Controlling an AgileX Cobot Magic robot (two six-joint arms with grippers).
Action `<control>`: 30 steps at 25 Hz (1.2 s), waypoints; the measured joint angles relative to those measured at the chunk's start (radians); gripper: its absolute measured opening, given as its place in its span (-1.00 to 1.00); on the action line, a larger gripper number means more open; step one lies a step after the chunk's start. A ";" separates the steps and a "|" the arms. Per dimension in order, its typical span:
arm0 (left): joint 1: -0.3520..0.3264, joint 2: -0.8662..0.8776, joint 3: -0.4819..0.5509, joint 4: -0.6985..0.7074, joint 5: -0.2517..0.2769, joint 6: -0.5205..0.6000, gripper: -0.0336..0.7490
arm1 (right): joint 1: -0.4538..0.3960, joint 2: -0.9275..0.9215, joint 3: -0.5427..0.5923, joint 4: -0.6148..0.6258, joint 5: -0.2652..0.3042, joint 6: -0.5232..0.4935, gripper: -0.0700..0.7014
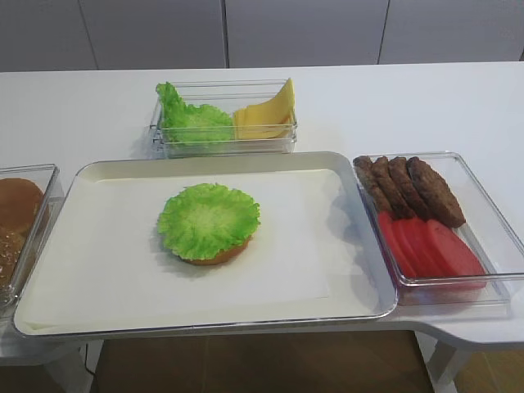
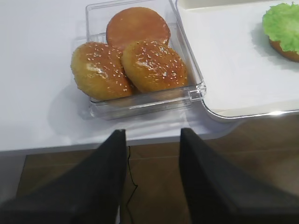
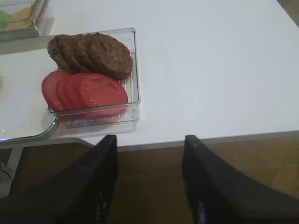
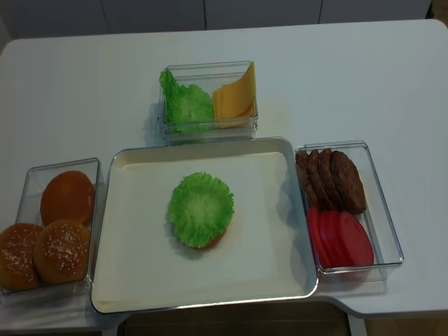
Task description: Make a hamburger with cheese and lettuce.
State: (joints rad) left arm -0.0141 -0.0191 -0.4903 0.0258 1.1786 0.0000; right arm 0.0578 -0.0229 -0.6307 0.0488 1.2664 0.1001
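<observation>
The right gripper [image 3: 149, 186] hangs past the front edge of the white table [image 3: 210, 70], over the brown floor. Its two black fingers are apart and hold nothing. Just ahead of it sits a clear box [image 3: 133, 100] with red tomato slices [image 3: 86, 91] in front and brown patties [image 3: 91, 53] behind.

The left gripper [image 2: 152, 182] also hangs off the table edge, fingers apart, holding nothing. In front of it is another clear box [image 2: 145, 102]. Inside are two shiny buns with seeds [image 2: 128, 67] and one smooth brown bun [image 2: 138, 25] behind them.

Between the two boxes lies a big tray [image 4: 105, 210] lined with white paper. The hamburger [image 4: 210, 241] sits in the middle of it: a flat bun bottom with one leaf of lettuce [image 4: 201, 208] on top. The leaf sticks out past the bun.

Behind the tray is a third clear box [image 4: 206, 129]. It has more green leaves [image 4: 183, 105] on the left and the cheese [image 4: 236, 98] on the right, leaning up.

No words or labels can be seen anywhere.
</observation>
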 joint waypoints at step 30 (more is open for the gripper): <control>0.000 0.000 0.000 0.000 0.000 0.000 -0.18 | 0.000 0.000 0.150 -0.056 -0.113 -0.002 0.07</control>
State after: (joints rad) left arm -0.0141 -0.0191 -0.4903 0.0258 1.1786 0.0000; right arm 0.0578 -0.0229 -0.4805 -0.0072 1.1534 0.0982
